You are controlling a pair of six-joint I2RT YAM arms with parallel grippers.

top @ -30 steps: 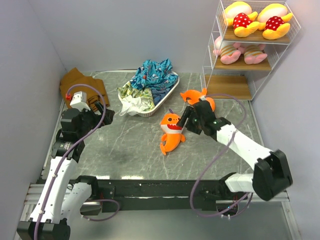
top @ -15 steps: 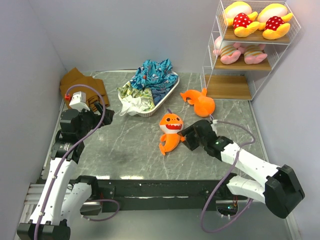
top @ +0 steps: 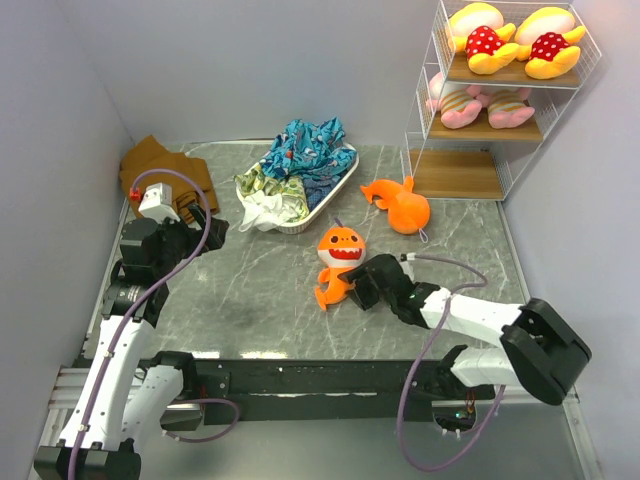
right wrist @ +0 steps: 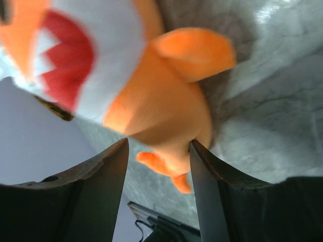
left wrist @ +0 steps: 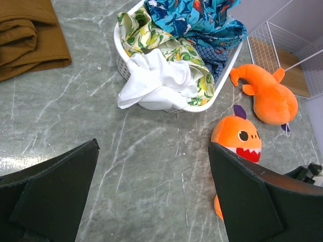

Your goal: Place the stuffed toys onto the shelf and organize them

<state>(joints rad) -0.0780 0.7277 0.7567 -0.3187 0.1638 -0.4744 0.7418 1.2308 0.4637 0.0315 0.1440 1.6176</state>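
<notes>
The grey marble table is carrying everything. The white wire shelf is standing well beyond the right gripper, off to its right, with two yellow toys lying on its top board and two pink toys on the middle one. The white oval tray of cloths is sitting ahead of the left gripper, which is hanging wide above the table. The right gripper is bracketing the lower body of an orange shark, jaws touching it; I cannot tell whether it is gripping. A second orange shark is lying beyond it, near the shelf.
</notes>
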